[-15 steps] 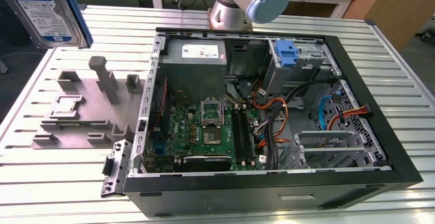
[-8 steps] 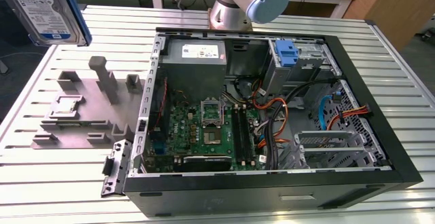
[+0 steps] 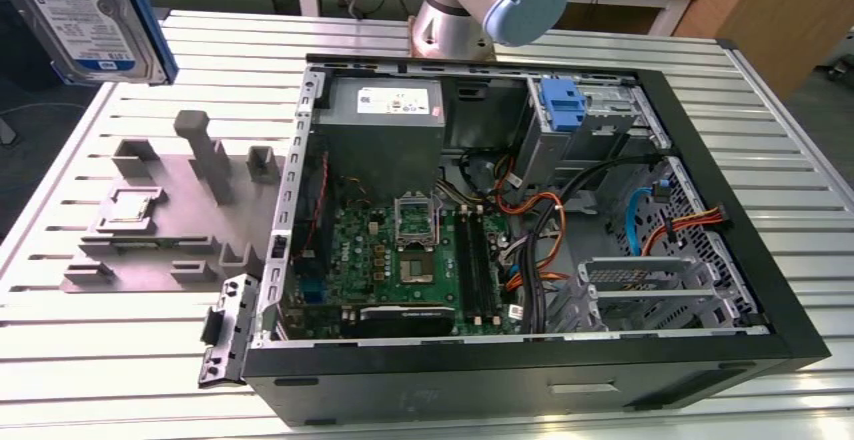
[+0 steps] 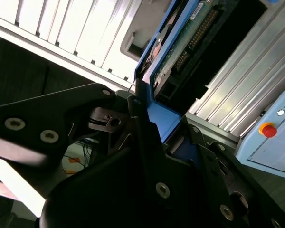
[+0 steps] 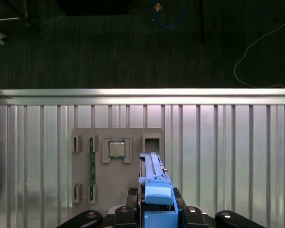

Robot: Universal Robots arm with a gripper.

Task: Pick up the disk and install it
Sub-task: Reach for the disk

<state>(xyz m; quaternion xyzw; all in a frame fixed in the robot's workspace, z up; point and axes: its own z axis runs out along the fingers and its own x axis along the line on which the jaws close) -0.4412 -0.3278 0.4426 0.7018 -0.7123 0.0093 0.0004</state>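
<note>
The disk [image 3: 74,15] hangs high in the air at the exterior view's upper left, white-and-blue label facing the camera and blue carrier along its edge. It is above the table to the left of the open computer case [image 3: 747,290]. In the first wrist view the disk [image 5: 154,183] appears edge-on, upright over the grey fixture plate [image 5: 85,137], with my gripper [image 5: 154,211] shut on its blue carrier. The second wrist view shows the disk's green circuit-board side [image 4: 190,38] and the gripper [image 4: 149,135] clamping the carrier's lower end.
The case lies open on the slatted metal table [image 3: 107,360], showing the motherboard [image 3: 400,250], power supply [image 3: 380,110], cables and a blue bracket [image 3: 561,105] in the drive bay. The fixture plate [image 3: 160,230] has upright posts. A box with a red button [image 4: 268,129] is nearby.
</note>
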